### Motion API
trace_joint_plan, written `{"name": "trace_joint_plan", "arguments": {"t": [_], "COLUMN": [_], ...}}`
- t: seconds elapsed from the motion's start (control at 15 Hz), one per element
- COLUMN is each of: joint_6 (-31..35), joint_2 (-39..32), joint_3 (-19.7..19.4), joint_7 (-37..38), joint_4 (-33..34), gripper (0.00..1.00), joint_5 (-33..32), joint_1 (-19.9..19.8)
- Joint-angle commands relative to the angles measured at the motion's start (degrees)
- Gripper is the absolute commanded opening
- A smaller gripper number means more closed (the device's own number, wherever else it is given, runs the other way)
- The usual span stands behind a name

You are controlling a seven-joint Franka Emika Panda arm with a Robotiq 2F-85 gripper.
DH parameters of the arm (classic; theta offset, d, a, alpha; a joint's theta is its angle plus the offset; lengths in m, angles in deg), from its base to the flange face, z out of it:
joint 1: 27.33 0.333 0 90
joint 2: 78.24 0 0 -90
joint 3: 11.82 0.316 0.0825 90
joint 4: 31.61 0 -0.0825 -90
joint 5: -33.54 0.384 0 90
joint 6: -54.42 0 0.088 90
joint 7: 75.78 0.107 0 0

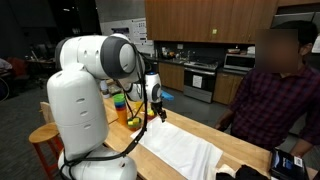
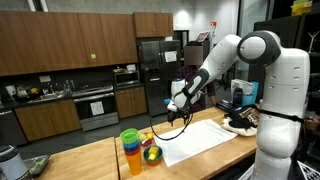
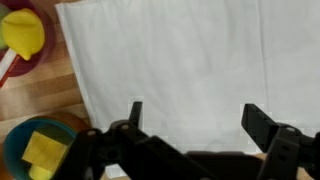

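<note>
I'm hovering the gripper [image 3: 192, 110], jaws wide, above the cloth [image 3: 170, 55]; I'm judging a level descent safest, steering clear of the bowl [image 3: 10, 150] at eight o'clock.

Dim kitchen, brown wooden cabinets [image 2: 60, 45], dark refrigerator [image 2: 155, 68], wooden countertop [image 2: 90, 160]

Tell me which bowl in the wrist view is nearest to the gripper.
The blue bowl with the yellow square, beside the gripper; the red bowl lies farther, in the top corner.
</note>
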Motion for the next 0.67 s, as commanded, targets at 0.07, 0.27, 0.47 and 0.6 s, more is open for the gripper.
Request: {"name": "trace_joint_plan", "arguments": {"t": [0.07, 0.27, 0.47, 0.6], "joint_6": [-1.3, -3.0, -2.3, -1.8], "joint_2": [-0.7, 0.3, 1.5, 1.1], "joint_3": [0.3, -1.5, -3.1, -4.0], "joint_7": [4.8, 14.1, 17.4, 17.3], "joint_4": [1.5, 2.4, 1.6, 1.9], "gripper": [1.00, 1.00, 1.00, 1.00], "joint_5": [-7.0, -13.5, -11.3, -7.1], "joint_1": [-5.4, -9.1, -12.6, -14.6]}}
